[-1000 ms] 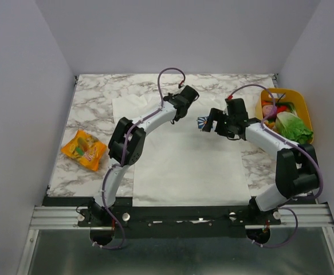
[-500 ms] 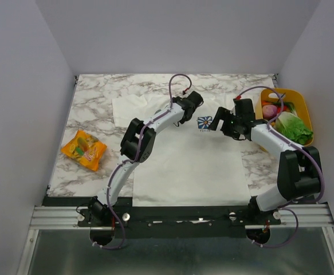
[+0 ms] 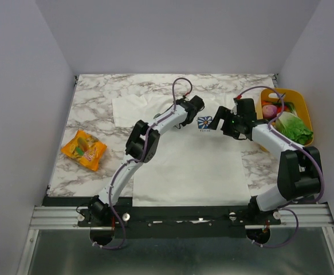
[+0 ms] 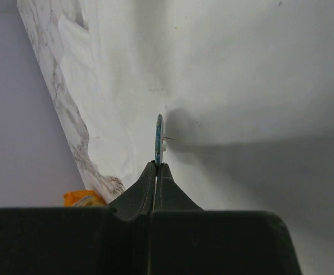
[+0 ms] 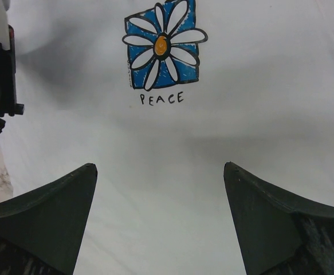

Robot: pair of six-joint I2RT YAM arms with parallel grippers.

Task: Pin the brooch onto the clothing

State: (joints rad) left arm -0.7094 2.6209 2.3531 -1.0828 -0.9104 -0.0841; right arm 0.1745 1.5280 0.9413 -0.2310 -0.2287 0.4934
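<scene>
Marble-patterned table (image 3: 92,109) carries the clothing (image 3: 189,166), a white T-shirt spread flat under both arms. The left gripper (image 4: 156,166) has its two fingers pressed together on the rim of the brooch (image 4: 159,137). The brooch stands edge-on just beyond the fingertips, and its thin pin (image 4: 169,138) points sideways, near the cloth. The right gripper (image 5: 158,167) is wide apart and holds nothing. It hangs over the shirt, and the blue flower print (image 5: 162,46) lies just ahead of its fingers.

I judge the brooch to be very light and stiff, but so small and thin that it may turn or slip between the pads when the pin meets resistance. The hold at the rim seems right, because it leaves the pin free. The pin itself looks fine and could bend. The shirt is soft and thin, so it will probably give way and wrinkle under the point. For this reason the free gripper should take a fold of cloth beside the brooch to support it.
</scene>
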